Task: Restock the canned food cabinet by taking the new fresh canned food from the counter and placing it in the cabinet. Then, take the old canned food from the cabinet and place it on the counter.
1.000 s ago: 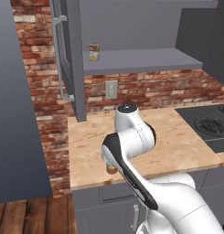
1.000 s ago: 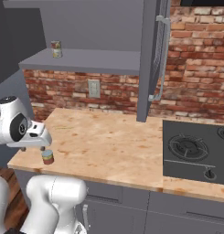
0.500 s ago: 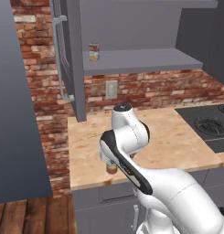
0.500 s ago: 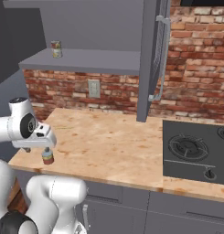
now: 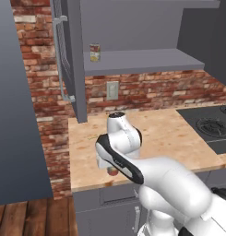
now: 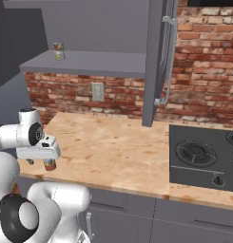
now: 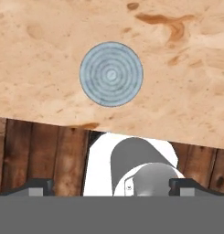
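- Cabinet: dark grey wall unit across the upper part of both base views; its door stands open, bar handle facing out, and its flat shelf runs toward the upper right of the left base view.
- Counter: tan wood-grain top across the middle of both base views; a black hob sits at the right of the right base view.
- Gripper: at the lower left of the right base view, pointing down above the new fresh canned food. In the hand view its fingertips lie wide apart at the bottom corners, touching nothing.
- New fresh canned food: stands near the counter's front edge. The hand view shows its round ringed lid at upper centre; the base views show the red label instead.
- Old canned food: upright on the shelf, upper centre of the left base view, upper left of the right.
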Controlling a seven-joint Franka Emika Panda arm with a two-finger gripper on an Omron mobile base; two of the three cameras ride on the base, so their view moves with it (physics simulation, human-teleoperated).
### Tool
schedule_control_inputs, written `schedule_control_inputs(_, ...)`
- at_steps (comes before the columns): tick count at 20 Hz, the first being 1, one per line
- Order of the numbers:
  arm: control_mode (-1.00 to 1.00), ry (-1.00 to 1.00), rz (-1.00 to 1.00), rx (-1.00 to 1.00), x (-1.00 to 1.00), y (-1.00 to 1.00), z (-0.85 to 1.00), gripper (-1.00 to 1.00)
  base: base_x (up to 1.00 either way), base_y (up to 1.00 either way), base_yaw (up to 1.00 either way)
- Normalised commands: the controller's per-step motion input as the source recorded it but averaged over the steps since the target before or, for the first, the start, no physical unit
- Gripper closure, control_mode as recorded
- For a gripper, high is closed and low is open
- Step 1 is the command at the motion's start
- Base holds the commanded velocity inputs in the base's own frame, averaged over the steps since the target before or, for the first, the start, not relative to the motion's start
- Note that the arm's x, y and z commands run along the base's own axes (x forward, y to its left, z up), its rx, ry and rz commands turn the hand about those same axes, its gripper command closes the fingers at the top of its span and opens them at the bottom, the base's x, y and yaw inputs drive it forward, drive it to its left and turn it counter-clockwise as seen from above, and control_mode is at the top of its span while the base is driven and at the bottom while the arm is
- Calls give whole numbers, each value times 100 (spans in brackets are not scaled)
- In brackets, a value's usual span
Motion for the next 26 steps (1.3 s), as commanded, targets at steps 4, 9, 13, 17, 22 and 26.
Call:
schedule_control_inputs(4,-100,0,0,0,23,0,-31,-100,0,0,0)
schedule_control_inputs(9,-100,0,0,0,21,0,-24,-100,0,0,0)
schedule_control_inputs(13,-100,0,0,0,17,1,-18,-100,0,0,0)
schedule_control_inputs(17,-100,0,0,2,19,15,-18,-100,0,0,0)
schedule_control_inputs(22,-100,0,0,1,15,25,-19,-100,0,0,0)
schedule_control_inputs(26,-100,0,0,0,20,12,-17,-100,0,0,0)
